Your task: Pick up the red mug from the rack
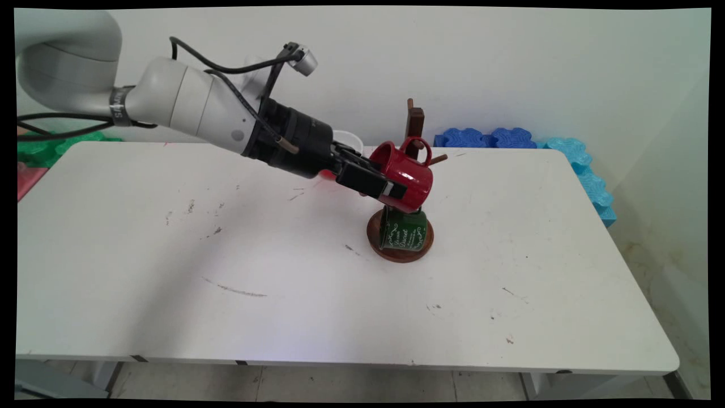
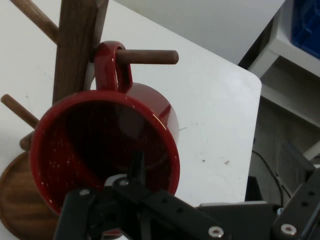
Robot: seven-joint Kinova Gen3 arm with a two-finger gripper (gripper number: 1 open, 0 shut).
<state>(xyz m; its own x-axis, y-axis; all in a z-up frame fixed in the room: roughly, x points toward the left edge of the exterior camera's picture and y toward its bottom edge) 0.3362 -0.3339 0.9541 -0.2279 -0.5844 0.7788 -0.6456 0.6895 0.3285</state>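
Red mug [image 1: 409,173]: rigid enamel-type body, judged light, with a smooth glossy wall that may slip under a light pinch. The rim wall is the practical hold point; the handle is occupied. In the hand view the handle loop is threaded over a horizontal peg of the wooden mug tree [image 1: 415,122], with the mug tilted beside the post, above the table [image 1: 283,272].

Claw [image 1: 391,190]: wide open around the mug's rim wall, one finger inside the mouth, one outside.

A green mug [image 1: 403,229] hangs lower on the same tree, over its round base [image 1: 399,253]
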